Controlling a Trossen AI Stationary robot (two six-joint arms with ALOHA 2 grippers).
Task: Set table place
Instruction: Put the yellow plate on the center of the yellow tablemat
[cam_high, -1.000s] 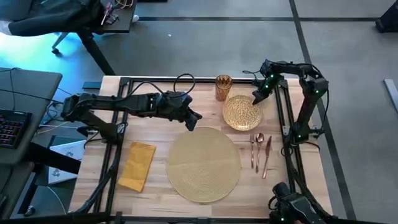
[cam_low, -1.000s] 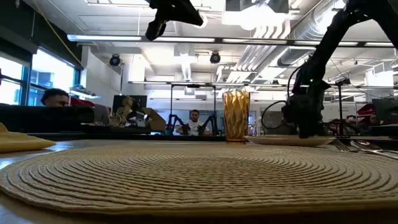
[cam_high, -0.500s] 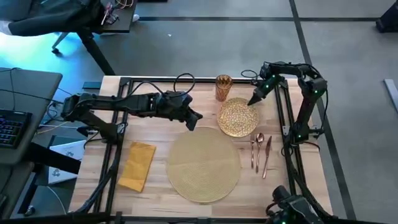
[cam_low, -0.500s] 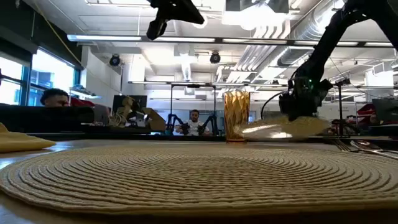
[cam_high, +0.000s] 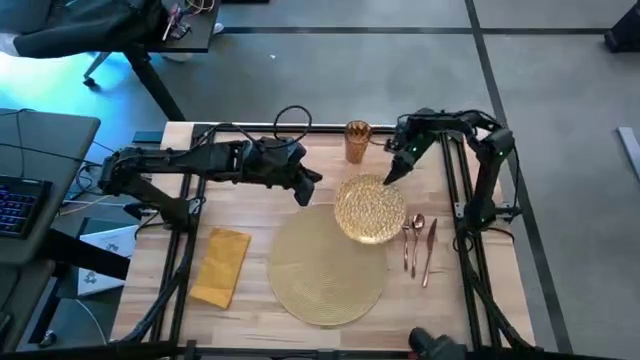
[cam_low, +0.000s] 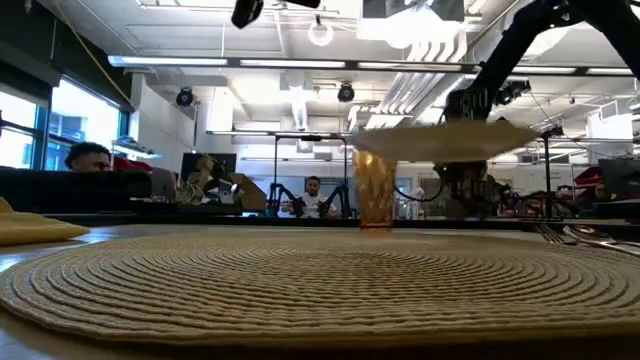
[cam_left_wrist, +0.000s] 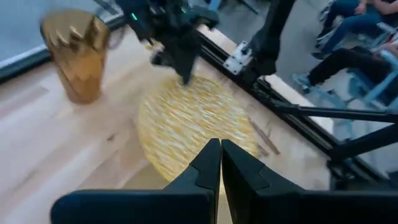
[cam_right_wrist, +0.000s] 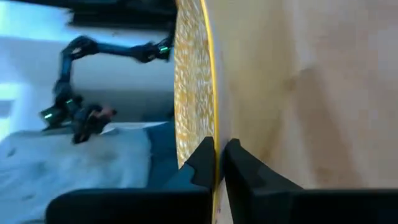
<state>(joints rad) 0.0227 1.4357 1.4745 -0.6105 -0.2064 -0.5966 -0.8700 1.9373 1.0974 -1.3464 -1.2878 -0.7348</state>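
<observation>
Gripping the rim of the gold plate (cam_high: 370, 209), the right gripper (cam_high: 392, 172) carries it clear of the table (cam_high: 240, 205), over the far right edge of the woven placemat (cam_high: 325, 265). Left gripper (cam_high: 310, 181), fingers pressed together, hovers empty just beyond the mat's far edge. Plate not yet set down; glass (cam_high: 359, 141) likely remains unplaced; cutlery (cam_high: 418, 242) and napkin (cam_high: 222, 265) already lie beside the mat.

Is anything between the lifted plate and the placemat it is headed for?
Nothing visible. The right gripper holds the plate by its rim, above the placemat's far right edge; the mat's top is bare. The left gripper hangs off to the side.
</observation>
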